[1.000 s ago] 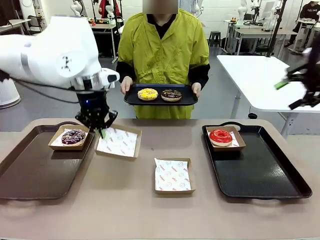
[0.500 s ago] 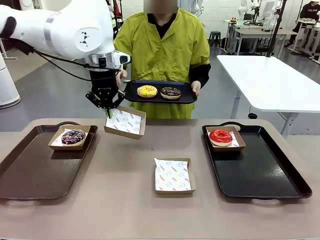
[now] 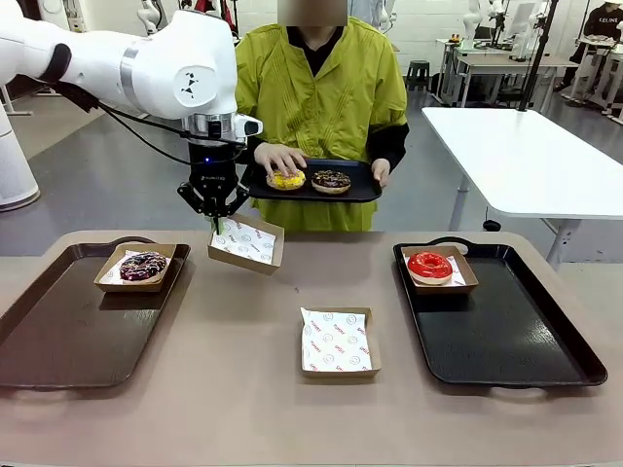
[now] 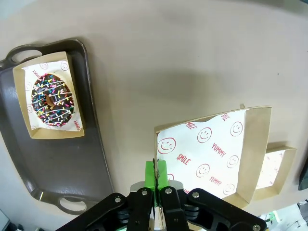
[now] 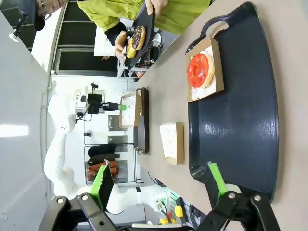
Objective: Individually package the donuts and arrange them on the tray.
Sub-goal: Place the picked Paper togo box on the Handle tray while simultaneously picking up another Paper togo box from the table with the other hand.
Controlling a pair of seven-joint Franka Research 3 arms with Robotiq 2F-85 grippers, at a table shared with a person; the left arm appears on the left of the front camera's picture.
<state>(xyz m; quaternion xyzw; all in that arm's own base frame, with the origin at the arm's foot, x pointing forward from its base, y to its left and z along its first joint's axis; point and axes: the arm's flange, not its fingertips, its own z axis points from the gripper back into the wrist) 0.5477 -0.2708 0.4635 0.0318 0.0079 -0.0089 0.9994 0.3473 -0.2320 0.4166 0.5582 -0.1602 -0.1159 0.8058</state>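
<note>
Lifted off table (image 3: 243,389) since a second ago, box (image 3: 246,243) hangs pinched in left gripper (image 3: 215,216); hand (image 3: 280,159) now on yellow donut (image 3: 286,181). Purple donut (image 3: 143,266), sprinkled, sits boxed on left tray (image 3: 58,341). Left wrist view: pads (image 4: 150,172) clamp box edge. Table tan, workshop behind. Red donut (image 3: 429,264) glossy, boxed, right tray (image 3: 516,341). Right wrist view: right gripper (image 5: 159,180) spread.

Held box (image 3: 247,243) hung under left gripper (image 3: 215,218). Left of gripper: left donut (image 3: 143,266), boxed, on left tray (image 3: 58,341). Behind: two donuts (image 3: 332,181) on person's tray (image 3: 358,192). Right: spare box (image 3: 336,341) on table (image 3: 243,399); beyond, right donut (image 3: 429,264), boxed, on right tray (image 3: 506,341).
</note>
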